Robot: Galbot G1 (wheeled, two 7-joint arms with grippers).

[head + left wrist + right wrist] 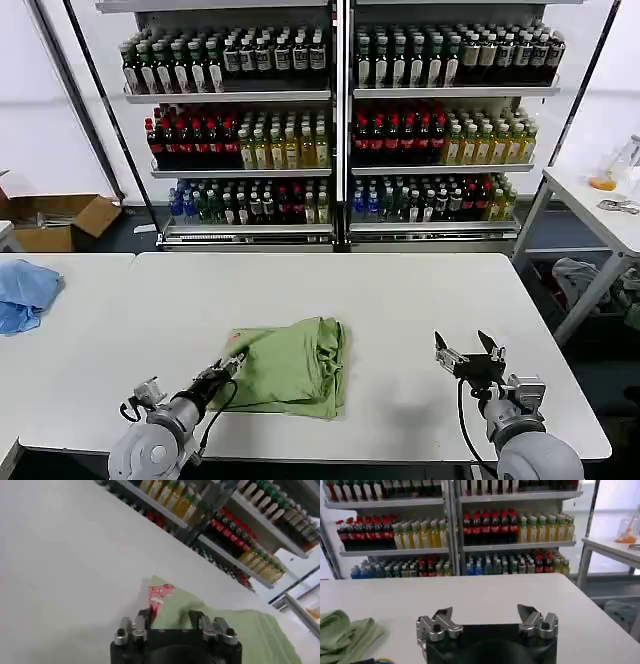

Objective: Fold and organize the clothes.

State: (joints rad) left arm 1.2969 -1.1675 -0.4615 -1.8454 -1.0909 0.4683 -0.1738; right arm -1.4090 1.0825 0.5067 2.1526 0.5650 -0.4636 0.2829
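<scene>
Shirt [293, 368] folded on table [400, 300], left hand [233, 366] touching

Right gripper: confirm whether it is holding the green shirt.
No: the right gripper hangs open over bare table, well apart from the folded green shirt.

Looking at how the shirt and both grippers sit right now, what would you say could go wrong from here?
The left gripper sits at the left edge of the folded green shirt, fingers closed on the cloth; they may have caught only the top layer, and a pull could undo the fold. The shirt's near edge is not far from the table's front edge, so a drag toward the robot might pull it partly off. The right gripper hovers open, clear of the cloth, so nothing pins the far side.
</scene>
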